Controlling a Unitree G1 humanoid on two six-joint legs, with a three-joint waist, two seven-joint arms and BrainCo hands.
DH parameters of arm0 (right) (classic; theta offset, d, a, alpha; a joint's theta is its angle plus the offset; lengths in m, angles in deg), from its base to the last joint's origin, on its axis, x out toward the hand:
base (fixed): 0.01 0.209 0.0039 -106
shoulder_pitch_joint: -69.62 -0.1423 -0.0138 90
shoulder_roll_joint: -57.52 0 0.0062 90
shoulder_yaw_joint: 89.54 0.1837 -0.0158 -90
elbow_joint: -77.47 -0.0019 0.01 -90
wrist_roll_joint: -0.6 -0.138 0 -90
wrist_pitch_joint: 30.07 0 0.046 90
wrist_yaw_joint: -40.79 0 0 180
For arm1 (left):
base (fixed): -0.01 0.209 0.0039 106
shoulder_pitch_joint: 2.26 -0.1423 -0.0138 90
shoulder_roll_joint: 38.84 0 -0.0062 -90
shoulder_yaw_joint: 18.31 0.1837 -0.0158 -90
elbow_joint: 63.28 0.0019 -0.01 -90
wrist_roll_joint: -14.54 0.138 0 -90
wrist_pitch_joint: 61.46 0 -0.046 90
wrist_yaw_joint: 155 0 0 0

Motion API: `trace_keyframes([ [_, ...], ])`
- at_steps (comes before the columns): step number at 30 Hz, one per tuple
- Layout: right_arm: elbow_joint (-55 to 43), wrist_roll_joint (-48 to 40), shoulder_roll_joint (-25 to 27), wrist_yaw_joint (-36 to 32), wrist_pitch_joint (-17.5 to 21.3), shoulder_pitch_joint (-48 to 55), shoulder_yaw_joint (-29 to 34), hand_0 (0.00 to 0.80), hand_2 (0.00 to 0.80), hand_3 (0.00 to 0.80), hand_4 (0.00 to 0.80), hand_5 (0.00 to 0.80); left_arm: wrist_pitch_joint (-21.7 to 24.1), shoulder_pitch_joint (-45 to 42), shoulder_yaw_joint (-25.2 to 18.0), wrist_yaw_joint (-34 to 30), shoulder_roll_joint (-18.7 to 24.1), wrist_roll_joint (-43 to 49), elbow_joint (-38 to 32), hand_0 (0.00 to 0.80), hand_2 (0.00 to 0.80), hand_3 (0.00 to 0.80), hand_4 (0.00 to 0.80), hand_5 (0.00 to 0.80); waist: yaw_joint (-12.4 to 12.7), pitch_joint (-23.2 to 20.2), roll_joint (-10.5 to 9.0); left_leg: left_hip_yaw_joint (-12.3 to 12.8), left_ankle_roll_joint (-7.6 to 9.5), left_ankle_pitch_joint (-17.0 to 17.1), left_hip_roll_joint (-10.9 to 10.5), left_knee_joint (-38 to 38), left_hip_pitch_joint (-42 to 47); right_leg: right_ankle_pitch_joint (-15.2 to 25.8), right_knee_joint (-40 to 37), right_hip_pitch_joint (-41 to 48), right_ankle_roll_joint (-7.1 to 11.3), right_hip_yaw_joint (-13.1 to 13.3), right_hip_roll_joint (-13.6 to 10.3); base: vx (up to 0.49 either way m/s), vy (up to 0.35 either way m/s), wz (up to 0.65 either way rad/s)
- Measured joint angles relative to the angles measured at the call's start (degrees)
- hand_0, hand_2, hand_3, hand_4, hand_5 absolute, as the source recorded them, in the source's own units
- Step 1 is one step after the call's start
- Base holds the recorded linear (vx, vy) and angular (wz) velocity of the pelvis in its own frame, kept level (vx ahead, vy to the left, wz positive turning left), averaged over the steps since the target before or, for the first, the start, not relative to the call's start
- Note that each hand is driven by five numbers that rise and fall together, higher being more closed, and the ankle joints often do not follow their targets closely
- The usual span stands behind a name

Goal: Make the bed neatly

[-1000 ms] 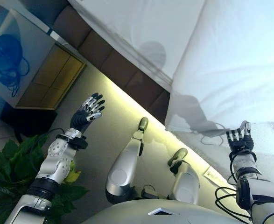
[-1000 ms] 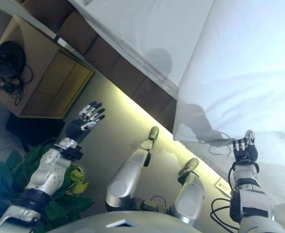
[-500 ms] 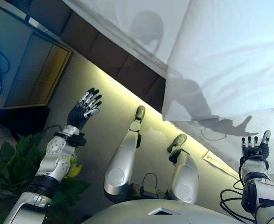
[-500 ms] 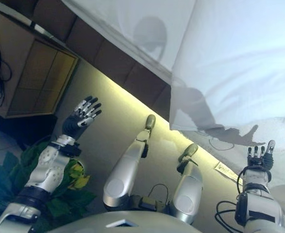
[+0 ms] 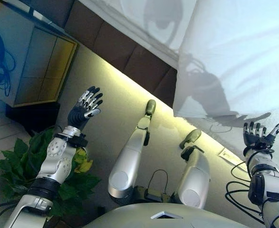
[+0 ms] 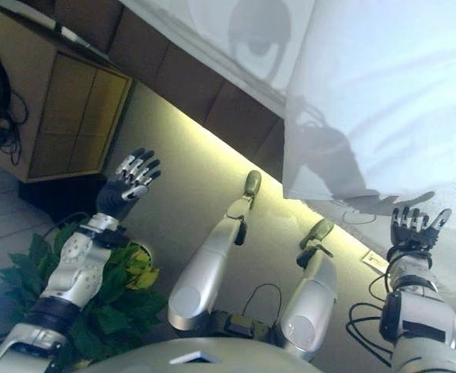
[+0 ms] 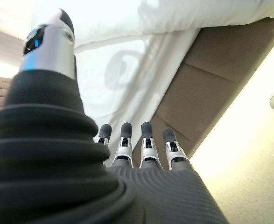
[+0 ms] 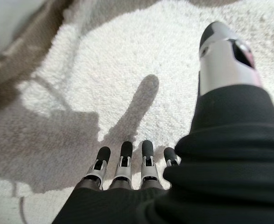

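Clearly early stage: bed [image 5: 144, 61] fills upper right, white duvet [image 5: 234, 52] hanging over side, lower edge uneven, still to pull straight. White fleecy blanket [image 8: 127, 70] lies beside and under right hand. Bedside cabinet [image 6: 72, 116] far left, shelf contents not discernible. Left hand [image 5: 84, 110] empty, fingers spread, raised off bed. Right hand [image 6: 414, 230] likewise splayed, grasping nothing, just over blanket.

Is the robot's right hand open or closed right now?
Open: the right hand has straight fingers, holding nothing, over white terry cloth.
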Motion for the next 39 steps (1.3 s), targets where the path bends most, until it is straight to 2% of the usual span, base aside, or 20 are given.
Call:
trace_keyframes([
  [10,-0.4,-4.5,-1.7,-3.0,-0.7,1.6,0.0,0.000,0.000,0.000,0.000,0.000,0.0,0.0,0.0,0.1,0.0,-0.1,-0.1,0.000,0.000,0.000,0.000,0.000,-0.2,0.0,0.17,0.5,0.16,0.1,0.1,0.0,-0.1,0.0,0.2,-0.6,-0.04,0.5,0.0,0.014,0.001,-0.02],
  [21,0.3,-4.7,-5.6,-1.0,-2.2,4.0,0.2,0.000,0.000,0.000,0.000,0.000,1.2,-0.6,0.3,0.5,-1.3,-0.4,0.2,0.000,0.000,0.000,0.000,0.000,-0.5,-0.1,0.70,1.3,0.03,0.4,0.3,-0.1,-0.7,-0.2,1.3,-2.5,-0.43,2.2,0.1,0.000,0.033,-0.05],
  [28,-0.5,-2.6,-5.1,-1.0,-1.8,4.1,0.0,0.000,0.000,0.000,0.000,0.000,1.3,-0.7,1.1,1.9,-1.8,-0.3,-0.1,0.000,0.000,0.000,0.000,0.000,-0.6,-0.1,1.08,1.5,-0.04,0.4,0.5,0.0,-1.8,-0.2,1.9,-4.0,-0.42,2.3,0.0,0.009,-0.008,0.00],
  [39,-2.4,-1.0,-0.6,0.5,1.1,-1.9,-0.4,0.000,0.000,0.000,0.000,0.000,2.1,-0.5,1.2,1.9,-1.7,-0.3,-1.9,0.000,0.000,0.000,0.000,0.000,-0.1,0.0,1.32,1.5,0.09,0.7,0.6,1.8,-7.3,-0.5,4.8,-9.9,-0.93,2.9,-0.1,-0.022,-0.022,0.00],
])
